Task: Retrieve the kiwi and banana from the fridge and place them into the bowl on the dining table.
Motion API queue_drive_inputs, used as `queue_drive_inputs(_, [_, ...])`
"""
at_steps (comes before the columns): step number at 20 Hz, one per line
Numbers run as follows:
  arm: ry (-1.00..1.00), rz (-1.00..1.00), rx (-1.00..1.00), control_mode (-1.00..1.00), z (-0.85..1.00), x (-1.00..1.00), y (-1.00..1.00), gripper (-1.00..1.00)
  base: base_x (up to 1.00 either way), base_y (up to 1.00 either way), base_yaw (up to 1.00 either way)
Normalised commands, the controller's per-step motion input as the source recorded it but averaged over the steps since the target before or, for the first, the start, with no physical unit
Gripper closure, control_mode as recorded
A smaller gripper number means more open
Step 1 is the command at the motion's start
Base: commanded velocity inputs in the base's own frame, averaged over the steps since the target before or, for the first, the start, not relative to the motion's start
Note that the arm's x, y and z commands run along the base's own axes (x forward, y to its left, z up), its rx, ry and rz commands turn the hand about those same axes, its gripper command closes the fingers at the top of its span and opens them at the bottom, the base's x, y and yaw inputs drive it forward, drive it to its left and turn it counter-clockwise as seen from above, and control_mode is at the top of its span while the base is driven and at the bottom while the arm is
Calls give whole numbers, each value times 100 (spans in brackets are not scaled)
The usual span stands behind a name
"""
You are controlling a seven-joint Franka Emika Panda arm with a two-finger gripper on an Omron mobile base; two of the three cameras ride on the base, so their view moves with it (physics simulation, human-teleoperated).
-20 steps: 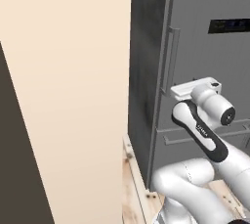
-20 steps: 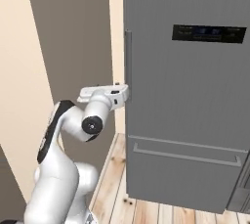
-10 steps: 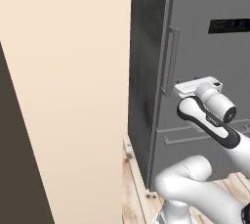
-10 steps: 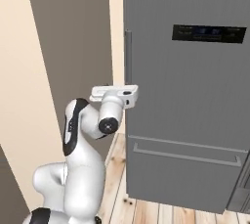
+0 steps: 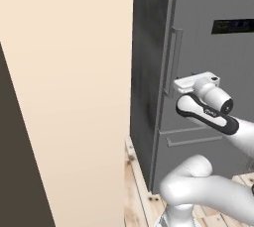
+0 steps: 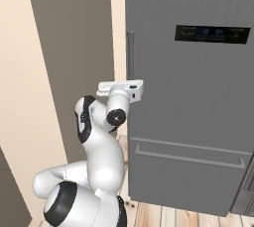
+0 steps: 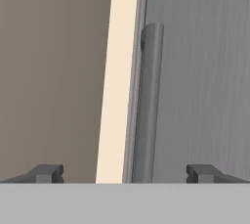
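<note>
Brushed metal ahead of my hand, matt paint and bare wood around it.

From here the fridge [image 6: 198, 97] reads as dark-grey brushed metal with a fine vertical grain, and its handle [image 7: 148, 105], straight ahead between my fingertips [image 7: 46, 173], looks smooth and satin. The display panel [image 6: 212, 33] above is glossy black (like glass). The wall [image 5: 69, 72] beside is flat matt cream; the floor [image 5: 136, 191] below is pale knotty wood planking.

Fridge [image 6: 198, 122] door closed, handle [image 7: 149, 105] between spread jaws, wall [image 5: 69, 97] left
</note>
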Motion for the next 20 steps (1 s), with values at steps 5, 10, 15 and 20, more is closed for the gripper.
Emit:
queue_drive_inputs(5, [0,0,0,-100,0,35,0,-100,0,0,0])
queue_drive_inputs(10, [0,0,0,-100,0,38,0,-100,0,0,0])
queue_drive_inputs(15, [0,0,0,-100,0,44,0,-100,0,0,0])
queue_drive_inputs(20, [0,0,0,-100,0,38,0,-100,0,0,0])
